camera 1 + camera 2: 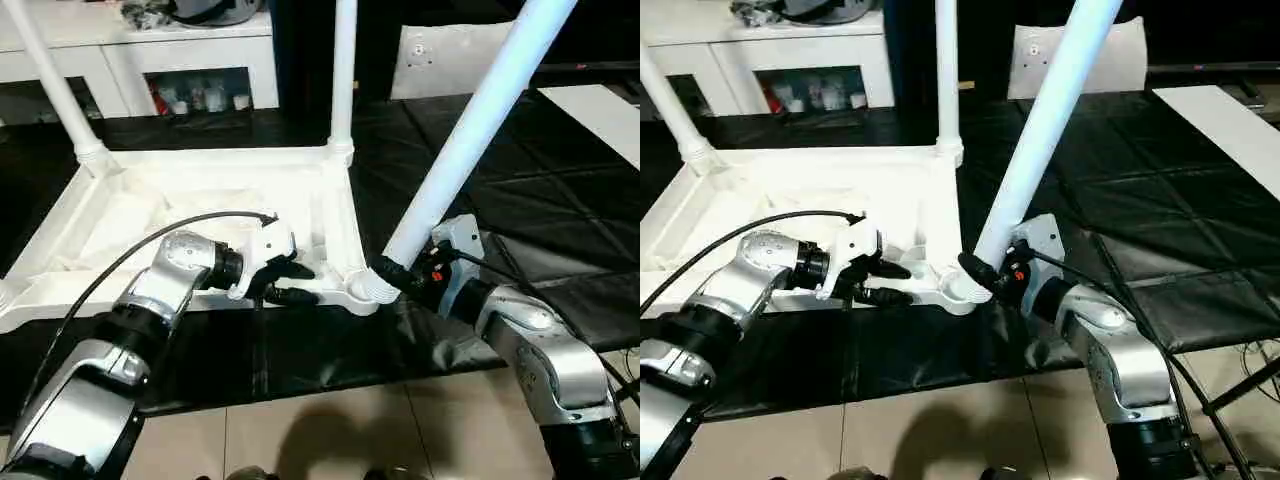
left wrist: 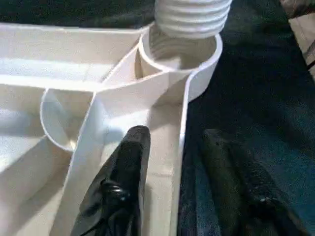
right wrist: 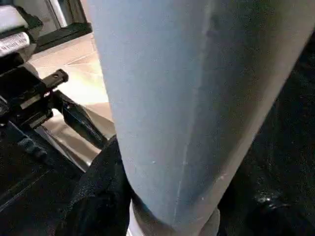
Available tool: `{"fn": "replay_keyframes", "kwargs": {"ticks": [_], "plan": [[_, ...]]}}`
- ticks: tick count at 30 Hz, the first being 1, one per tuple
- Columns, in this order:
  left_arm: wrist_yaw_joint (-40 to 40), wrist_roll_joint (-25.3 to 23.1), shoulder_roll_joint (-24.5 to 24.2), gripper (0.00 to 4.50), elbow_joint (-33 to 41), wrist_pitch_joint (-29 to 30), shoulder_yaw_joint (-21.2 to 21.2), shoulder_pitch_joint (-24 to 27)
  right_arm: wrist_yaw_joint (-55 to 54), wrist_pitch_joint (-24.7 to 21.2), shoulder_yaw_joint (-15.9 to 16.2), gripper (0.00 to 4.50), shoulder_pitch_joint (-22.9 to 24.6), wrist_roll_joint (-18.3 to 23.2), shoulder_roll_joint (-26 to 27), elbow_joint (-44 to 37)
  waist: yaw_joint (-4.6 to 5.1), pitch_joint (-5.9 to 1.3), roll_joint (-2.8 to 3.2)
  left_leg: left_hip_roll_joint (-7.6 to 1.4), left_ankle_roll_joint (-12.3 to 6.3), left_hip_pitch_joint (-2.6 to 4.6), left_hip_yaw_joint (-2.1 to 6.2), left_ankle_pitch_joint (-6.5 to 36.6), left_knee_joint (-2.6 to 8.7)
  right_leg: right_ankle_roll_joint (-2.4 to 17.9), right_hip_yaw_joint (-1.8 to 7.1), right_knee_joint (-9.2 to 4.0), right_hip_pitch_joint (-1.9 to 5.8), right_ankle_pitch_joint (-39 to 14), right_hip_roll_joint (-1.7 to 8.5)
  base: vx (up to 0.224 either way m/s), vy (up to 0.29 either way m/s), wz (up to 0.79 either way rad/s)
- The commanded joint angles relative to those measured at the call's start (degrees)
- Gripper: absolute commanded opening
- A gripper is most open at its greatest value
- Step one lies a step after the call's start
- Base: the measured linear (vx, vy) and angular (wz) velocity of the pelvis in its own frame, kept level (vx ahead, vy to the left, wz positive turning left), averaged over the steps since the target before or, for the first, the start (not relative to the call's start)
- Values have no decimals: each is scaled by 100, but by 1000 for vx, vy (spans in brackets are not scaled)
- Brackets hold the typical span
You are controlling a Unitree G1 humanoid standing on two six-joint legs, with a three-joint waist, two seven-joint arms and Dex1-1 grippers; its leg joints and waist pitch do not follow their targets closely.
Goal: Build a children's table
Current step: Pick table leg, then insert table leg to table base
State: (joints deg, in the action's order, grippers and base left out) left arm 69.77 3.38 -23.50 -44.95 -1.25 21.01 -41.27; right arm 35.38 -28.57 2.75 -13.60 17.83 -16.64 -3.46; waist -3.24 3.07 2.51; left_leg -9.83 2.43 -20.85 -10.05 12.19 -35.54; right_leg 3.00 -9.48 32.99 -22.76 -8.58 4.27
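Black quilted matting (image 1: 560, 215) covers the work surface, with pale tiled floor (image 1: 320, 435) along its near edge. At the back stand a white cabinet (image 1: 200, 50) with small items in its open shelf and a flat white board (image 1: 600, 115) lying on the mat at far right.

Table top (image 1: 210, 215) lies upside down on the mat, ribbed underside facing up. Two legs stand upright in the far corner sockets: one at far left (image 1: 55, 85), one at far right (image 1: 343, 70).

Left gripper (image 1: 285, 282) sits at the near rim of the top, just beside the near right corner socket (image 1: 362, 290). In the left wrist view, one finger (image 2: 125, 172) lies inside the rim wall and the other outside it over the mat, so the jaws straddle the wall; the fingers stand partly apart, and whether they press on the rim cannot be told.

Right gripper (image 1: 408, 275) is clamped on the lower end of a third leg (image 1: 470, 135), which leans up and away to the right. The threaded foot of this leg (image 2: 192, 17) sits at the mouth of the near right corner socket, tilted, not upright.
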Motion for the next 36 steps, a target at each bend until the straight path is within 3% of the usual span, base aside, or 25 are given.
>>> {"fn": "replay_keyframes", "kwargs": {"ticks": [1,7,12,19,26,30,31,33,36], "plan": [[27,-139,18,163,-157,-86,66,-124,59,5,99,190,20,-25,-65,-102,-3,-421,3,-331,-263,60,183,907,405,-19,381,-587,356,-2489,567,0,0,0],[-12,-393,9,116,-542,-381,103,-223,94,24,119,190,16,-27,-85,-86,-11,-419,-6,-326,-279,62,184,913,404,-81,371,-608,351,-2548,569,0,0,0],[21,-414,26,72,-626,-443,40,-245,108,31,142,190,19,-29,-88,-83,-23,-426,-18,-348,-280,55,189,874,409,-5,385,-577,356,-2456,588,0,0,0],[116,-414,103,8,-751,-545,-80,-264,149,37,201,190,8,-43,-94,-64,-16,-419,-29,-343,-294,53,189,889,412,-49,377,-597,355,-2543,583,0,0,0],[27,-498,115,0,-811,-622,-96,-222,195,29,241,190,-41,-34,-105,-32,-16,-427,-29,-371,-331,47,188,800,416,106,407,-543,361,-2260,605,0,0,0],[-139,-189,173,0,-413,31,-414,-15,294,-70,305,190,-148,25,-88,16,-10,-418,-21,-383,-300,50,195,840,421,149,400,-546,370,-2330,612,0,0,0],[-230,-153,170,0,-266,195,-471,63,322,-78,338,190,-192,8,-99,36,4,-427,11,-405,-269,53,203,840,423,214,407,-524,374,-2239,622,0,0,0],[-306,-132,166,0,-156,312,-511,121,341,-82,364,190,-226,-8,-108,52,26,-429,1,-385,-305,38,197,822,414,272,414,-517,374,-2147,610,0,0,0],[-850,-211,108,0,631,1035,-606,555,394,-149,427,190,-482,13,-85,184,95,-420,-10,-379,-328,7,200,833,411,316,405,-499,394,-2131,595,0,0,0]]}}
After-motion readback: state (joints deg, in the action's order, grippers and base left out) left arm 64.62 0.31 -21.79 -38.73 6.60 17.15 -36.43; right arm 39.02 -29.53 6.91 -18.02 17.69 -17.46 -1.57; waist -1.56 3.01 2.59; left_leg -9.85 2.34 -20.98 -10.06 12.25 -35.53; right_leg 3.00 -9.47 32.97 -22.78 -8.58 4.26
